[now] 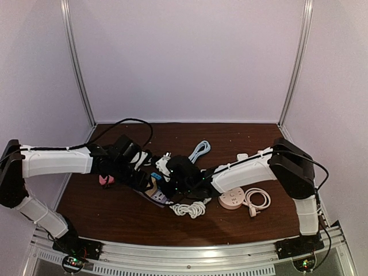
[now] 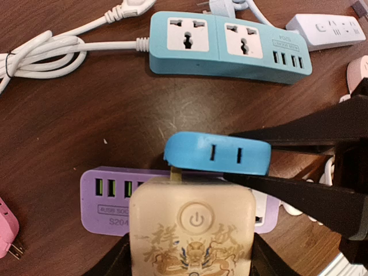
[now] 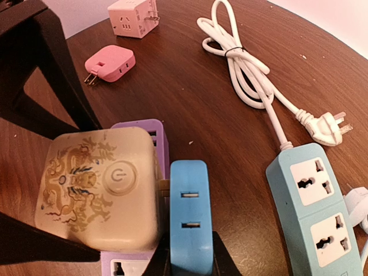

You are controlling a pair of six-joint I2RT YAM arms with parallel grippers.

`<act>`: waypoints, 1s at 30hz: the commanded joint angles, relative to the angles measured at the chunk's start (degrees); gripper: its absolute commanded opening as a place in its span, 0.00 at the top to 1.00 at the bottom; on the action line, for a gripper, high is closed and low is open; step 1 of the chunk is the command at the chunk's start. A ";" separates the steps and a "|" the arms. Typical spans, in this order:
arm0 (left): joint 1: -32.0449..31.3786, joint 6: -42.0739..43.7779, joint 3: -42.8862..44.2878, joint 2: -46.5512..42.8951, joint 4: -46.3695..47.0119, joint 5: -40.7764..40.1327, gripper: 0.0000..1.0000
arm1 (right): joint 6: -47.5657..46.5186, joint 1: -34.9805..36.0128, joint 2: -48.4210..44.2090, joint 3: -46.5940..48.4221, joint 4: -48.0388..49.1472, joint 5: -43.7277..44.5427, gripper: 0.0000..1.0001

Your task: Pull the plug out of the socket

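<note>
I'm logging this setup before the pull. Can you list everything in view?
cream cube socket: 1, cream with dragon print, centre
blue adapter: 1, blue, joined to the cube's side by a prong
purple power strip: 1, purple, beneath the cube
teal power strip: 1, teal, white coiled cord, beside them
pink plug: 1, pink, left
pale pink cube socket: 1, beyond the pink plug
white power strip: 1, white
round socket: 1, pink, white cable, right
light blue cable: 1, back
table: 1, brown
left tool: black, clamping the cube
right tool: black, clamping the adapter
</note>
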 commanded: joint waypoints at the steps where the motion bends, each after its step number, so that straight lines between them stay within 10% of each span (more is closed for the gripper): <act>1: -3.12 -7.99 -2.44 4.75 0.60 3.15 0.84 | 5.06 1.97 -0.60 1.94 -1.35 5.63 1.00; 14: -5.41 -9.49 -2.87 5.78 -2.16 0.46 0.85 | 10.47 0.94 -3.28 0.88 -4.96 16.26 1.00; 30: -5.40 -8.66 -1.51 4.48 -3.88 1.25 0.85 | 14.48 -12.27 -13.38 -2.06 -8.40 -1.18 1.00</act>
